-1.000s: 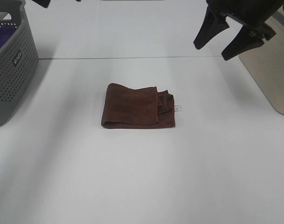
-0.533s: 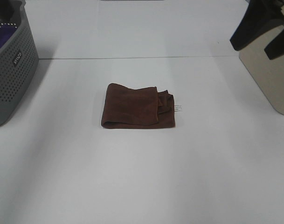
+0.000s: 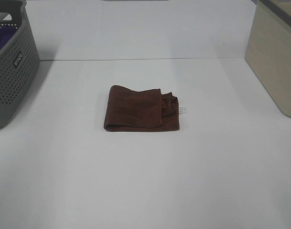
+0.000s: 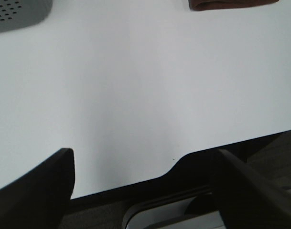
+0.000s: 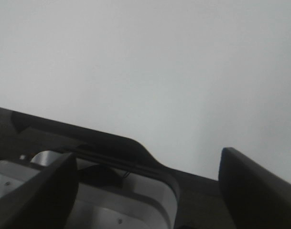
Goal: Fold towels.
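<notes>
Black fingers (image 4: pixel 33 183) of the left gripper (image 4: pixel 145 191) stand spread wide apart, nothing between them, hanging over the near edge of the white table (image 4: pixel 135 86). Right gripper (image 5: pixel 150 191) same: black fingers (image 5: pixel 253 183) apart, nothing held, over a table edge with dark and grey hardware beyond it. Neither gripper shows in the high view.

Dark brown towel (image 3: pixel 141 109) lies folded into a rough rectangle near the middle of the table (image 3: pixel 145 181), flat, apart from everything else. Layers bunch slightly at its right end, and a small white tag (image 3: pixel 182 110) sticks out there. In the left wrist view only a strip of the towel (image 4: pixel 231 4) shows at the frame edge, well away from the fingers.

Grey perforated basket (image 3: pixel 11 71) sits at the table's far left; purple cloth (image 3: pixel 3 38) is inside it. One corner of the basket (image 4: pixel 18 14) also shows in the left wrist view. Beige bin (image 3: pixel 274 62) stands at the far right.
</notes>
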`<move>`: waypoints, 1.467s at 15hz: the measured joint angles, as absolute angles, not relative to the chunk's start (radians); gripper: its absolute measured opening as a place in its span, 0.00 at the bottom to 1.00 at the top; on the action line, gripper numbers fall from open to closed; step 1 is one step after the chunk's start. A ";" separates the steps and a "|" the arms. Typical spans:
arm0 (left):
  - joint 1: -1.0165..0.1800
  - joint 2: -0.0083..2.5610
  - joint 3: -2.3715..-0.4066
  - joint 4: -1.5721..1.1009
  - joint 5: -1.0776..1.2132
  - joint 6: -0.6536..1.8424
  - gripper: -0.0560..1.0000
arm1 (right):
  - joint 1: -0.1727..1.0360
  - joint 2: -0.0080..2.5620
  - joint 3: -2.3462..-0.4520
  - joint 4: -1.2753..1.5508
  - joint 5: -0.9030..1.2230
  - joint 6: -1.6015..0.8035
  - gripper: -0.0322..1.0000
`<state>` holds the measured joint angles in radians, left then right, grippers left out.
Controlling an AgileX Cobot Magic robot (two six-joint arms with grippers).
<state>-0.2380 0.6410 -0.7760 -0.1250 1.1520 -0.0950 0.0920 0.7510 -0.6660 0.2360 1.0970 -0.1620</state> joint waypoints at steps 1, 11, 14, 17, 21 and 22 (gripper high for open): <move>-0.238 0.605 -0.752 -0.125 1.141 -0.095 0.76 | 0.092 0.667 -0.613 0.203 1.075 -0.153 0.77; -0.238 0.234 -0.518 -0.161 1.031 0.131 0.76 | 0.092 0.244 -0.512 0.083 1.066 -0.147 0.77; -0.238 0.234 -0.504 -0.161 1.049 0.131 0.76 | 0.092 0.243 -0.512 0.081 1.066 -0.147 0.77; -0.238 0.233 -0.504 -0.160 1.052 0.131 0.76 | 0.092 0.243 -0.512 0.081 1.066 -0.147 0.77; -0.238 0.233 -0.501 -0.160 1.054 0.131 0.76 | 0.092 0.243 -0.512 0.081 1.066 -0.147 0.77; -0.238 0.233 -0.501 -0.160 1.054 0.131 0.76 | 0.092 0.243 -0.512 0.081 1.066 -0.147 0.77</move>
<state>-0.2380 0.2330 -0.5010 -0.1600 1.0540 0.1310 0.0920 0.2430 -0.5120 0.0810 1.0660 -0.1470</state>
